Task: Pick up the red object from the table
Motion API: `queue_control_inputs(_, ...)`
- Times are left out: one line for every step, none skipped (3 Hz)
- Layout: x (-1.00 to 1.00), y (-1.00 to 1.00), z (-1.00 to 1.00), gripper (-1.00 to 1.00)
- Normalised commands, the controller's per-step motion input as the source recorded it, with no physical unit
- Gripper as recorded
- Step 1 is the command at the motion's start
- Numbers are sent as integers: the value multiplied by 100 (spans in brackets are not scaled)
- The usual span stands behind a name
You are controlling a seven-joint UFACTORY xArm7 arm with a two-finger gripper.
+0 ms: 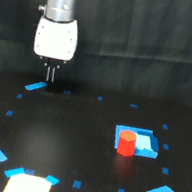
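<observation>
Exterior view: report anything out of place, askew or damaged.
Nothing looks damaged or spilled. The red object stands upright on the table, overlapping a blue patch. The gripper hangs far off toward the exterior view's left, holding nothing.

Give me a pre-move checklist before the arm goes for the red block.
1. Target visible: red object unobstructed, standing on the table: ok.
2. Gripper over target: not ok; it hangs far toward the exterior view's left, near the back.
3. Jaws open wide enough: not ok; the fingers look close together.
4. Gripper free of load: ok, nothing between the fingers.
5. Neighbours: blue patch sits right behind and beside the block; whether they touch: cannot tell.
6. Path across the table: only flat blue tape marks: ok.
</observation>
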Motion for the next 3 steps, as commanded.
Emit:
queue_control_inputs(35, 14, -60, 100)
queue_control_inputs(8, 68, -12, 42)
queue_control_inputs(100, 4, 23, -9)
